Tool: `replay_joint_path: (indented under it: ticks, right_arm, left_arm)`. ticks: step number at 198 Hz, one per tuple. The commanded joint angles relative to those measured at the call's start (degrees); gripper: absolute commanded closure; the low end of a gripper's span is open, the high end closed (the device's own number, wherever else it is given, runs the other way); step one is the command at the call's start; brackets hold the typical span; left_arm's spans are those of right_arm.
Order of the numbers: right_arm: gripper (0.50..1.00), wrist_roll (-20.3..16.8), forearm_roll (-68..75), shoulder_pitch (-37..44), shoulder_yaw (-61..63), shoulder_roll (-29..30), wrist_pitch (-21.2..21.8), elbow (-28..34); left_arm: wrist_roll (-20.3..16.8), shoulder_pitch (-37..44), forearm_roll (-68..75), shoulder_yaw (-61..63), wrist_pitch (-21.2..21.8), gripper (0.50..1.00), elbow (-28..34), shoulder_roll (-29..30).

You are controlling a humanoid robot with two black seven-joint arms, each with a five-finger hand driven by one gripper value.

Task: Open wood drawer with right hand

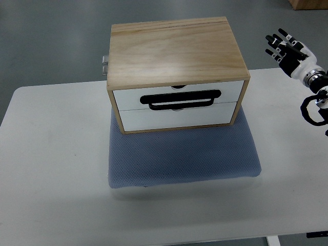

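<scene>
Hovering right hand (287, 48) beside closed drawer (177, 98).

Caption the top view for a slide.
Right hand open, raised right of the closed wooden drawer box on a blue mat.

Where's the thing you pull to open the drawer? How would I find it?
Look at the wood box sitting on the blue-grey mat in the middle of the white table. Its front has two white drawer fronts, one above the other. The handle is the long black loop lying sideways across them, the only black thing on the box.
</scene>
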Motion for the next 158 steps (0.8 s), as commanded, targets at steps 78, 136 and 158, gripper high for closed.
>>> replay_joint_path:
  ticks: [78, 136, 158]
  right_arm:
    - [0.554, 0.00, -0.09, 0.17, -0.09, 0.09, 0.00, 0.00]
    - [0.554, -0.09, -0.53, 0.08, -0.09, 0.09, 1.58, 0.26]
    - [0.554, -0.09, -0.53, 0.08, -0.09, 0.09, 2.28, 0.17]
  left_arm:
    - [0.00, 0.24, 0.00, 0.05, 0.00, 0.500, 0.39, 0.00]
    - [0.00, 0.24, 0.00, -0.04, 0.00, 0.500, 0.30, 0.00]
    - [0.00, 0.24, 0.00, -0.04, 0.00, 0.500, 0.30, 0.00]
